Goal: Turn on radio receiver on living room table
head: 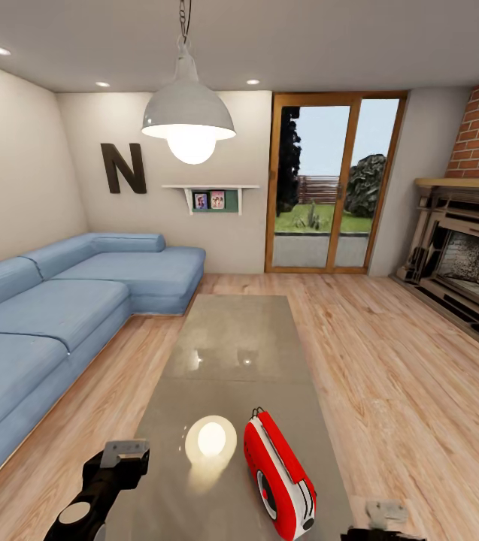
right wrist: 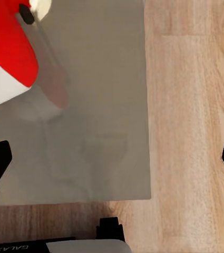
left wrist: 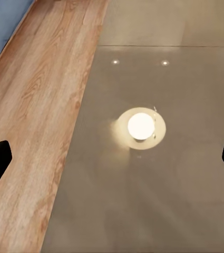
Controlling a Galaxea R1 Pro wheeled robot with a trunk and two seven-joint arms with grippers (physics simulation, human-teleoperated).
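Right now the radio receiver [head: 280, 477] stands upright on the table [head: 231, 338], near the table's near right corner, with its round dial facing the table's left side. Nothing touches it yet. The right gripper [right wrist: 112, 158] hangs over that corner, just beside the radio, and its fingers are spread wide with nothing between them. The left gripper [left wrist: 112, 158] hangs over the table's left edge, wide apart too, above the bright lamp reflection [head: 210, 439]. I think the reaching step is under way. Next, the right gripper should move closer and press the radio's switch gently, so the radio does not tip.
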